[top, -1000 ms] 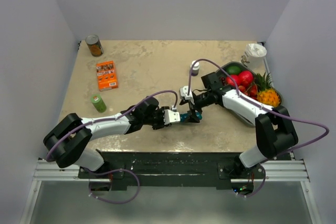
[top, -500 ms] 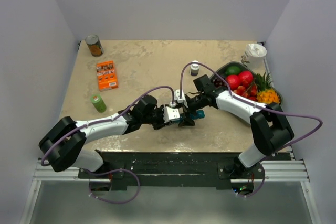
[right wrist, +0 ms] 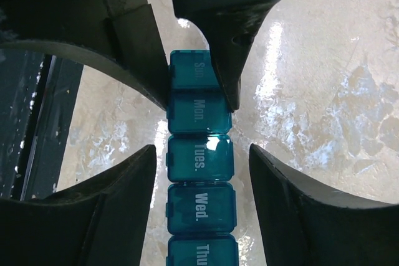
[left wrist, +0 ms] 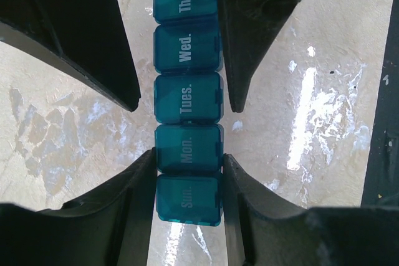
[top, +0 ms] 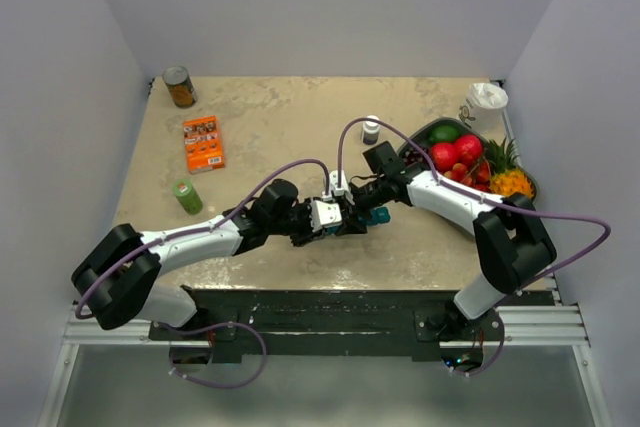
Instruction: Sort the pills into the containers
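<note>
Seen from above, both arms have drawn in closer than a moment ago. They meet over the mottled beige counter (top: 270, 127), where the narrow teal-blue plastic pill-organiser strip (top: 378, 214) pokes out near the grey fruit tray (top: 428, 127).

On the left wrist camera, the left pincer (left wrist: 188, 157) clamps the strip's glossy square lids at "Mon."

On the right wrist camera, the right pincer (right wrist: 201, 154) straddles "Tues." with gaps either side, holding nothing.

Containers (left wrist: 187, 98) strip cut off beyond Thur. (both wrist views), contents not discernible
</note>
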Robot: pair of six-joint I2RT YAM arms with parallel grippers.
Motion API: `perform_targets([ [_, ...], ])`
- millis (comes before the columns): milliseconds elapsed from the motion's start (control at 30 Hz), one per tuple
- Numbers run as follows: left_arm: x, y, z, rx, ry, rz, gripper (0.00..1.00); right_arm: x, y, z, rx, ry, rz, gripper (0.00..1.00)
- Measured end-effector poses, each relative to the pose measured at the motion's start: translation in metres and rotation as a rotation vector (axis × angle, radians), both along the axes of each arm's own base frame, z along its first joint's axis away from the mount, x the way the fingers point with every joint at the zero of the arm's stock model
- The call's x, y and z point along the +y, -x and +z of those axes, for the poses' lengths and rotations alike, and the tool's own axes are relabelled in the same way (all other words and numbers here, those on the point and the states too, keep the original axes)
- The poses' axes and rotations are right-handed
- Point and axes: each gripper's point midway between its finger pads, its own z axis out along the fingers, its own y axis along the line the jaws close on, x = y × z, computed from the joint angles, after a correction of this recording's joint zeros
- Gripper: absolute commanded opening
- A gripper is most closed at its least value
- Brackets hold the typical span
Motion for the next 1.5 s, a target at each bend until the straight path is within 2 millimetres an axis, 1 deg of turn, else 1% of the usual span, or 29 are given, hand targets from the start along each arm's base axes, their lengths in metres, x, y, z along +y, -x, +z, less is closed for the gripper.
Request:
perform_targets([
  [67,0.001,0.0,0.0,0.003,-0.001,0.002,0.0,0.0,0.001,-0.002,0.008,0.005,0.0,0.65],
  [200,0.002,0.0,0.002,0.005,0.001,0.006,0.0,0.0,0.003,-0.004,0.019,0.011,0.004,0.61],
  [300,0.002,0.0,0.003,0.011,0.008,0.007,0.0,0.001,0.002,-0.003,0.016,0.01,0.007,0.52],
  [333,0.002,0.001,0.004,0.015,0.011,0.008,0.0,0.001,0.002,-0.002,0.015,0.009,0.007,0.44],
  [400,0.002,0.001,0.005,0.015,0.014,0.009,0.0,0.002,0.003,-0.001,0.021,0.01,0.008,0.37],
  [433,0.002,0.001,0.005,0.017,0.016,0.01,0.0,0.002,0.003,0.0,0.025,0.012,0.008,0.32],
  [500,0.002,0.001,0.006,0.018,0.018,0.01,0.0,0.002,0.004,0.0,0.027,0.014,0.008,0.26],
  [533,0.002,0.001,0.006,0.018,0.019,0.011,0.0,0.002,0.004,0.0,0.027,0.014,0.008,0.22],
  [633,0.003,0.001,0.007,0.018,0.021,0.013,0.0,0.003,0.003,0.002,0.03,0.013,0.005,0.18],
  [767,0.006,-0.001,0.009,0.009,0.017,0.026,0.0,0.007,0.0,0.004,0.06,0.01,-0.008,0.17],
  [1000,0.016,-0.002,0.005,-0.017,-0.022,0.036,0.0,0.017,0.0,0.003,0.2,-0.01,-0.043,0.17],
  [1033,0.017,-0.002,0.005,-0.021,-0.026,0.036,0.0,0.017,0.0,0.003,0.222,-0.014,-0.049,0.18],
  [1067,0.017,-0.002,0.004,-0.027,-0.031,0.032,0.0,0.018,0.0,0.002,0.242,-0.017,-0.056,0.22],
  [1100,0.018,-0.002,0.004,-0.032,-0.034,0.031,0.0,0.018,-0.001,0.003,0.257,-0.02,-0.063,0.3],
  [1167,0.017,-0.003,0.004,-0.043,-0.037,0.026,0.0,0.017,-0.003,0.004,0.286,-0.027,-0.087,0.38],
  [1200,0.017,-0.003,0.005,-0.049,-0.038,0.022,0.0,0.017,-0.004,0.006,0.3,-0.031,-0.101,0.46],
  [1300,0.016,-0.006,0.008,-0.073,-0.034,0.018,0.0,0.016,-0.011,0.01,0.333,-0.043,-0.143,0.5],
  [1500,0.018,-0.01,0.009,-0.086,-0.036,0.03,0.0,0.013,-0.023,0.014,0.367,-0.057,-0.233,0.49],
])
